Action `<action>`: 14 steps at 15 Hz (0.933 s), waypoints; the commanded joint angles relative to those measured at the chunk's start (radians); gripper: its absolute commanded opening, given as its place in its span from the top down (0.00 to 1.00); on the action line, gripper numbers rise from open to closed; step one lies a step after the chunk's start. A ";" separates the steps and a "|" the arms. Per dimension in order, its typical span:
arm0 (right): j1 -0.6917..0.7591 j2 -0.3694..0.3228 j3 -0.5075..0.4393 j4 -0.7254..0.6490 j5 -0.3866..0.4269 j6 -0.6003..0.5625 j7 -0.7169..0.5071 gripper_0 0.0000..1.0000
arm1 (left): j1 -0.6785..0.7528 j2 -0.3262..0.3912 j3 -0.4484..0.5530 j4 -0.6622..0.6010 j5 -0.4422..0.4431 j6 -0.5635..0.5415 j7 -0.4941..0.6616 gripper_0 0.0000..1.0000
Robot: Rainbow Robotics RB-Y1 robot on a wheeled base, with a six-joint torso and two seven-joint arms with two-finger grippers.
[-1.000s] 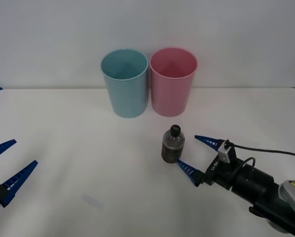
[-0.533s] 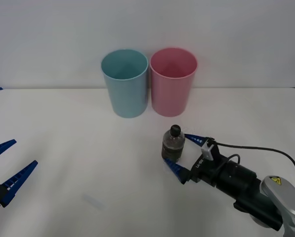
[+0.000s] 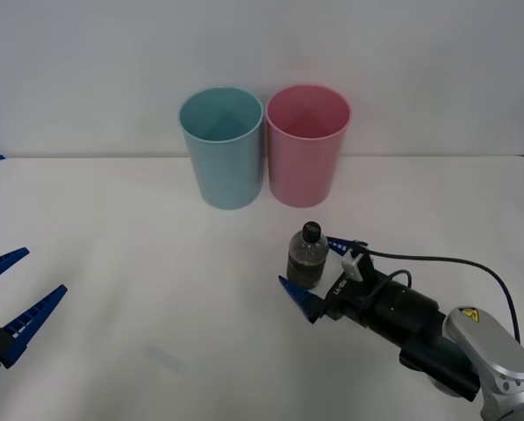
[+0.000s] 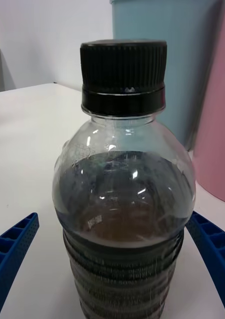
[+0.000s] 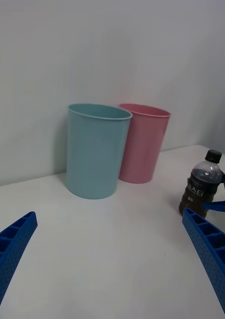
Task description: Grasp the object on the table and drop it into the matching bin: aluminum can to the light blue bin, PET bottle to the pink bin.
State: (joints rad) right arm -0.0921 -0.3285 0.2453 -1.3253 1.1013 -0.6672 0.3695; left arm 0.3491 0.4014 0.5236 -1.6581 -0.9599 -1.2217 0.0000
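Since a second ago the right gripper [image 3: 315, 274] has slid leftward across the lower right of the front view until its spread blue fingers straddle the PET bottle [image 3: 306, 257] — one tip behind it, one in front, neither yet pressing. That bottle stands upright on the white table [image 3: 139, 219], just right of centre and below the pink bin [image 3: 306, 145], with the light blue bin [image 3: 221, 146] beside that to the left.

With its small clear body, ribbed low down, it looks light and somewhat springy, and probably a little slick; the dark liquid adds some weight low in it. A hold around the banded lower body, under the shoulder, seems soundest.

From the right wrist view, the bottle's base is cut off, and the label print is hard to read. At lower left of the front view, the left gripper [image 3: 14, 296] hangs open and idle.
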 commanded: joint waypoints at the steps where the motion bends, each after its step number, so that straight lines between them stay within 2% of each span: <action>1: 0.000 0.000 0.000 0.000 0.005 0.006 0.000 0.53 | 0.000 0.000 0.000 0.000 0.000 0.000 0.000 0.00; 2: 0.000 0.000 0.000 0.000 0.005 0.009 0.000 0.93 | 0.000 0.000 0.000 0.000 0.000 0.000 0.000 0.00; 3: -0.001 0.000 0.000 0.000 0.003 0.012 0.000 1.00 | 0.000 0.000 0.000 0.000 0.000 0.000 0.000 0.00; 11: 0.000 -0.006 -0.001 -0.003 -0.012 0.009 -0.011 1.00 | 0.000 0.000 0.000 0.000 0.000 0.000 0.000 0.00; 14: 0.012 -0.027 -0.001 -0.055 -0.029 0.003 -0.030 1.00 | 0.000 0.000 0.000 0.000 0.000 0.000 0.000 0.00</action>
State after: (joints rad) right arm -0.0851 -0.3492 0.2449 -1.3632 1.0764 -0.6635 0.3459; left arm 0.3491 0.4014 0.5236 -1.6581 -0.9599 -1.2217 0.0000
